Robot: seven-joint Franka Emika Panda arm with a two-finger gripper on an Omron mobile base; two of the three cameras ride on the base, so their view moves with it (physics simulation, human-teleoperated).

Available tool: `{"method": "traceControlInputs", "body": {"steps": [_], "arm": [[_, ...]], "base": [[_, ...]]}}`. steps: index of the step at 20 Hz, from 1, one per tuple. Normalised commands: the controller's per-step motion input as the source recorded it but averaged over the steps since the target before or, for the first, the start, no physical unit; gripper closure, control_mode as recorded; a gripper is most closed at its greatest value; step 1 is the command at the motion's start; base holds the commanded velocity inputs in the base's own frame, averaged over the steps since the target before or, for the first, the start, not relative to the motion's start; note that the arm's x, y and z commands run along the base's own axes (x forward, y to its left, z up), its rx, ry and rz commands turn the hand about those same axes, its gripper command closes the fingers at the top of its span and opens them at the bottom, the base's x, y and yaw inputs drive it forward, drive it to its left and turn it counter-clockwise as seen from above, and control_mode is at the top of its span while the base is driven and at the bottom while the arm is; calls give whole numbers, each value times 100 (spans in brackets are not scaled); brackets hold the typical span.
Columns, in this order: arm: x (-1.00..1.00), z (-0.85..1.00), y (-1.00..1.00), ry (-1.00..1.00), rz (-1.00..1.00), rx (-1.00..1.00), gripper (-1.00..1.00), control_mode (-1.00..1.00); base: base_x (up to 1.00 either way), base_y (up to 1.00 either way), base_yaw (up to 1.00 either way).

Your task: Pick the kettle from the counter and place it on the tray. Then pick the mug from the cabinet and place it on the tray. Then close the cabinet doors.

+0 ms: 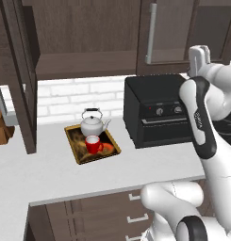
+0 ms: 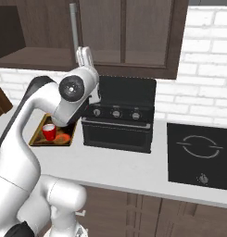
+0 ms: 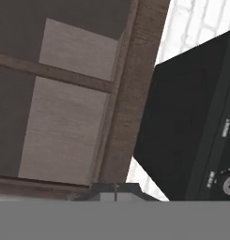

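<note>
Two items sit on the tray: kettle and mug. Right cabinet door looks shut; left door hangs open. Jaws closed, empty, raised by the right door. Best swing across and push the left door flat, steady

At left of centre in the left base view, the rounded white kettle and small red mug sit on the wood-rimmed rectangular tray, kettle behind; the black oven box stands right, the dark wood cabinet above.
</note>
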Motion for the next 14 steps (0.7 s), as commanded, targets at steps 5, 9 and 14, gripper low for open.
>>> {"method": "traceControlInputs", "body": {"steps": [5,9,14], "arm": [[-40,-13,19,5,9,-3,100,-100],[-49,-28,53,9,13,-9,100,-100],[-34,-41,68,15,13,-13,100,-100]], "base": [[0,0,0],[0,0,0],[0,0,0]]}}
